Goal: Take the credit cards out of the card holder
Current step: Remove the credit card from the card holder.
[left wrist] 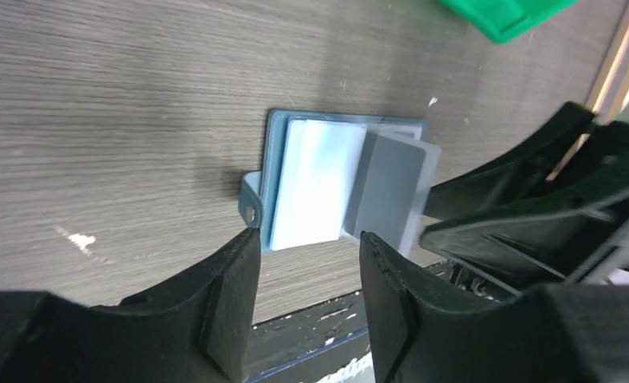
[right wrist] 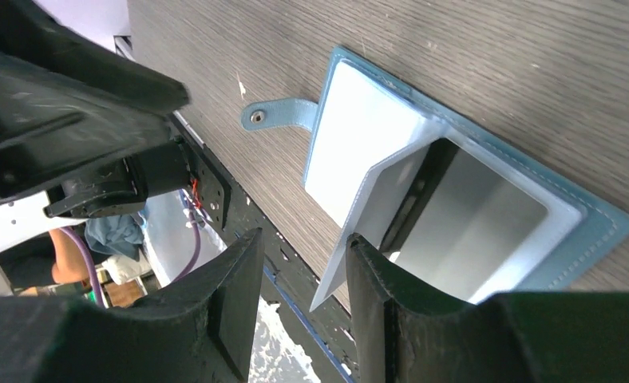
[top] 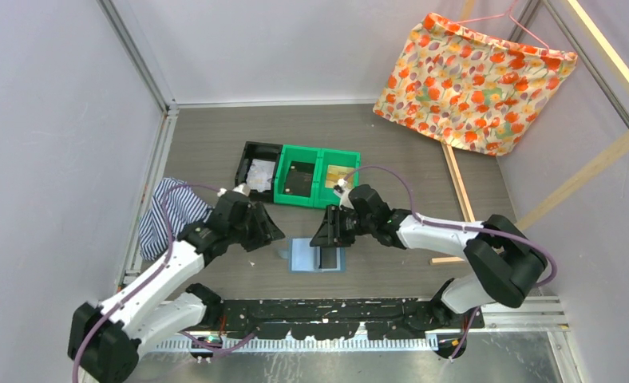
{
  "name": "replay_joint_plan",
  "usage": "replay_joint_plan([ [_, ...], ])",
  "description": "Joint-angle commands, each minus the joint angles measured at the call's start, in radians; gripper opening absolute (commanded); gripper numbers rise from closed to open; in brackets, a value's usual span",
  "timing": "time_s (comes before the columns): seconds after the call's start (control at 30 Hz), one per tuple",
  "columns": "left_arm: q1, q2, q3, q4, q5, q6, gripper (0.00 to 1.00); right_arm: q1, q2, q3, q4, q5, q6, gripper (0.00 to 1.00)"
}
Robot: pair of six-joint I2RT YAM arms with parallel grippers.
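The teal-blue card holder (top: 305, 257) lies open on the table near the front edge, also seen in the left wrist view (left wrist: 275, 140) and the right wrist view (right wrist: 603, 235). Its closing tab (right wrist: 275, 116) points left. One clear sleeve (right wrist: 375, 207) stands raised, with a dark card edge (right wrist: 413, 199) showing under it. The dark card (top: 328, 258) shows in the right half. A whitish card is seen in the left half. My right gripper (right wrist: 302, 239) is open over the holder, the raised sleeve's corner against one finger. My left gripper (left wrist: 310, 247) is open and empty just left of the holder.
A green two-compartment bin (top: 318, 177) and a black bin (top: 255, 167) holding whitish material stand behind the holder. A striped cloth (top: 168, 211) lies at the left wall. A floral cloth (top: 471, 80) hangs at the back right. A wooden strip (top: 459, 187) lies to the right.
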Motion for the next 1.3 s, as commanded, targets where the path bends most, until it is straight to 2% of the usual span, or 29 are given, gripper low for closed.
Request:
replay_joint_plan([
  [0.0, 0.039, -0.142, 0.072, -0.180, -0.097, 0.023, 0.51, 0.035, 0.059, 0.072, 0.068, -0.035, -0.023, 0.47],
  [0.13, 0.046, -0.208, 0.093, -0.242, -0.133, 0.031, 0.52, 0.078, 0.139, 0.114, 0.103, -0.047, -0.023, 0.47],
  [0.33, 0.047, -0.212, 0.083, -0.239, -0.107, 0.026, 0.52, 0.118, 0.253, 0.159, 0.148, -0.065, -0.009, 0.45],
  [0.53, 0.047, -0.195, 0.085, -0.179, -0.072, 0.044, 0.50, 0.075, 0.101, 0.164, -0.031, 0.025, -0.098, 0.46],
  [0.63, 0.043, -0.148, 0.064, -0.068, 0.030, 0.032, 0.51, 0.019, 0.043, 0.111, -0.063, 0.057, -0.025, 0.47],
  [0.7, 0.037, -0.104, 0.029, 0.065, 0.104, 0.005, 0.50, -0.023, 0.022, 0.046, -0.009, 0.051, 0.046, 0.47],
  [0.83, 0.002, 0.012, -0.047, 0.314, 0.253, -0.064, 0.51, -0.031, 0.017, -0.043, 0.087, 0.053, 0.149, 0.46],
  [0.9, -0.006, 0.114, -0.043, 0.386, 0.333, -0.064, 0.52, -0.031, 0.038, -0.070, 0.147, 0.033, 0.192, 0.46],
  [0.97, -0.013, 0.183, -0.044, 0.418, 0.353, -0.064, 0.51, -0.029, 0.064, -0.078, 0.185, 0.020, 0.215, 0.46],
  [1.1, -0.017, 0.264, -0.105, 0.587, 0.394, -0.119, 0.51, -0.026, 0.091, -0.082, 0.216, 0.007, 0.223, 0.46],
  [1.27, -0.017, 0.322, -0.143, 0.664, 0.392, -0.125, 0.51, -0.018, 0.117, -0.073, 0.232, -0.009, 0.225, 0.47],
])
